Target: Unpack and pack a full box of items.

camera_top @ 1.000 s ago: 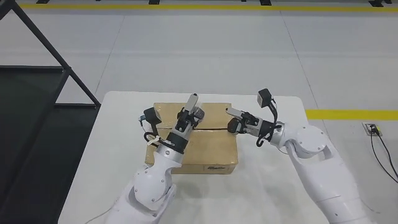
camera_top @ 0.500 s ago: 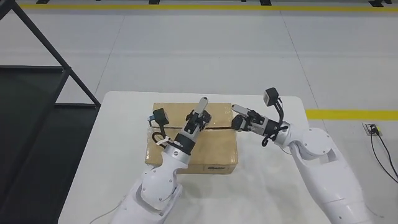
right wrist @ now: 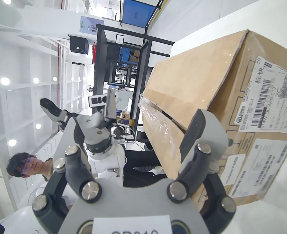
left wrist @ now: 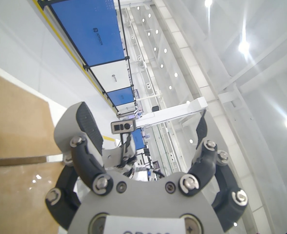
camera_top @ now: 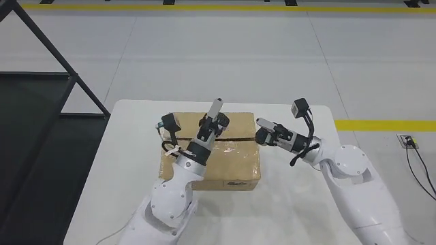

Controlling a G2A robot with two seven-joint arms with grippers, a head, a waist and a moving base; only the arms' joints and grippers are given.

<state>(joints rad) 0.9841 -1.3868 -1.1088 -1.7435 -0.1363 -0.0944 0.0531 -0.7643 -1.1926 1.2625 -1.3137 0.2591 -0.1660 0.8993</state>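
Note:
A brown cardboard box (camera_top: 225, 160) lies shut on the white table (camera_top: 122, 177), with clear tape (right wrist: 155, 116) along its top seam and printed labels (right wrist: 267, 93) on one end. My left gripper (camera_top: 214, 113) hangs open over the far middle of the box top, tilted upward; its wrist view has the box (left wrist: 14, 122) beside an open gripper (left wrist: 143, 125) holding nothing. My right gripper (camera_top: 261, 131) stands open just off the box's far right corner. In its wrist view the gripper (right wrist: 124, 122) is empty, with one finger (right wrist: 197, 132) before the box (right wrist: 201, 81) and the left gripper (right wrist: 102, 115) beyond.
A black metal rack (camera_top: 41, 109) stands off the table's left side. Bare tabletop (camera_top: 293, 204) lies to the right of and in front of the box. Grey floor with a yellow line (camera_top: 381, 125) surrounds the table.
The left gripper swung right over the box, then came back and rose a little. The right gripper drew slightly rightward, away from the box corner. The box stayed put.

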